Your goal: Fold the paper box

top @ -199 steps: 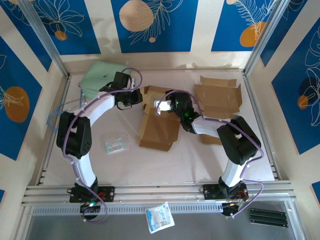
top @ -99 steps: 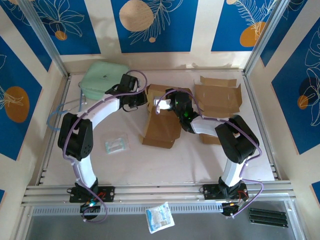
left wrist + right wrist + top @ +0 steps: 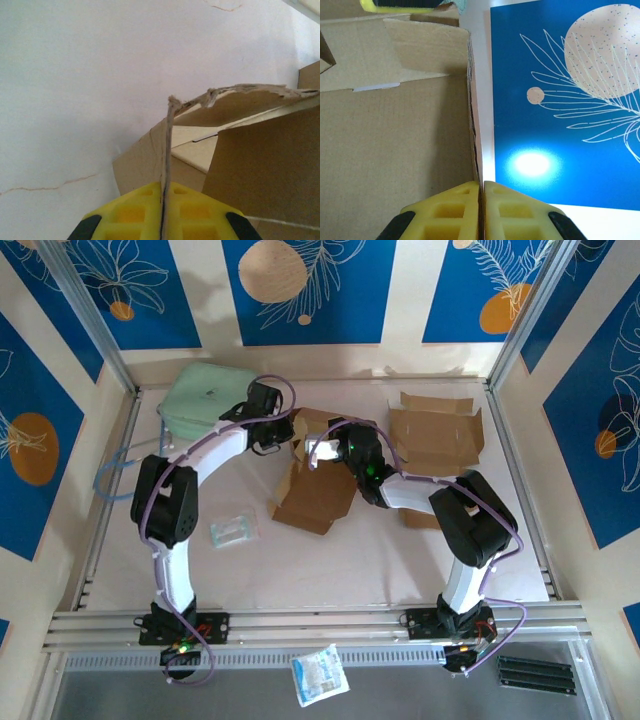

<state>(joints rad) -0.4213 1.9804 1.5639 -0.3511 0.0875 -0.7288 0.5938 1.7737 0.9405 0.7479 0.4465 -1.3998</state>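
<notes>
On a pale table [image 3: 300, 570] ringed by blue leaf-print panels [image 3: 350, 310], the left gripper [image 3: 162, 212] and right gripper [image 3: 481, 210] each clamp a wall of the paper box [image 3: 318, 498].

Pale green container [image 3: 205, 395]: far-left corner of table [image 3: 300, 570].
Clear plastic packet [image 3: 233, 529]: flat on table, left of centre.
White-blue sachet [image 3: 320, 674]: on grey front ledge [image 3: 410, 692].
Black strips [image 3: 537, 674]: ledge, right end.
Blue leaf-print wall panels [image 3: 300, 290]: behind and at sides.

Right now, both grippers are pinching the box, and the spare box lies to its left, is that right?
Not quite: the left gripper and right gripper do pinch the box, but the top view shows the spare box to its right.
</notes>
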